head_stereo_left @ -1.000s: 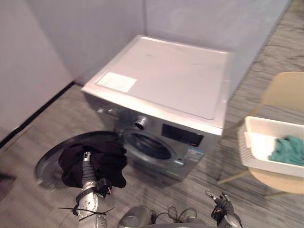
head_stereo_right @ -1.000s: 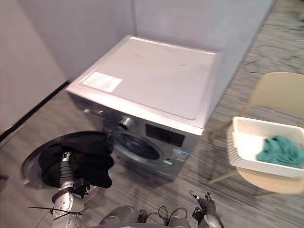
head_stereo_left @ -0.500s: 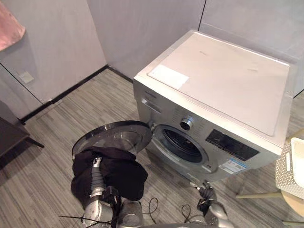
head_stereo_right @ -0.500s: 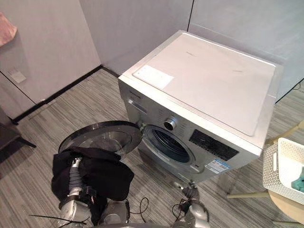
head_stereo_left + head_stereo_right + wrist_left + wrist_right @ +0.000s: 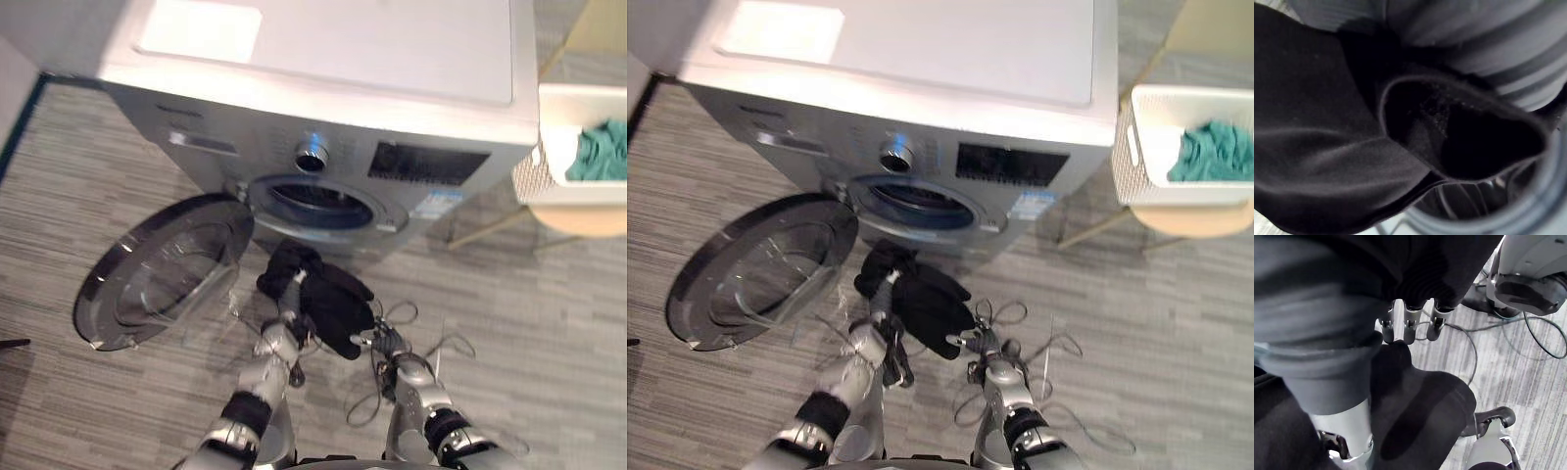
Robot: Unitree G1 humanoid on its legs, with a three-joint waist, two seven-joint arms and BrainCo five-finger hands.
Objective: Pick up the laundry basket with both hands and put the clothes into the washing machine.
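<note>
Black garment: a crumpled black cloth garment (image 5: 328,299) hangs bunched over the end of the left arm, just in front of and below the drum opening (image 5: 313,201), above the grey plank floor (image 5: 549,323).
Left hand: the left hand (image 5: 295,284) is buried in the black garment; I cannot tell how its fingers are set.
Right hand: the right hand (image 5: 380,340) is by the garment's lower edge, its fingers (image 5: 1409,325) loose and gripping nothing.
Washing machine: a silver front-loading washing machine (image 5: 323,59), its round glass door (image 5: 162,269) swung wide to the left.
Laundry basket: a white perforated plastic basket (image 5: 1136,147) sits on a tan chair seat (image 5: 1205,220) beside the machine's right edge.
Other clothes: a teal cloth (image 5: 1213,152) lies inside the basket.
</note>
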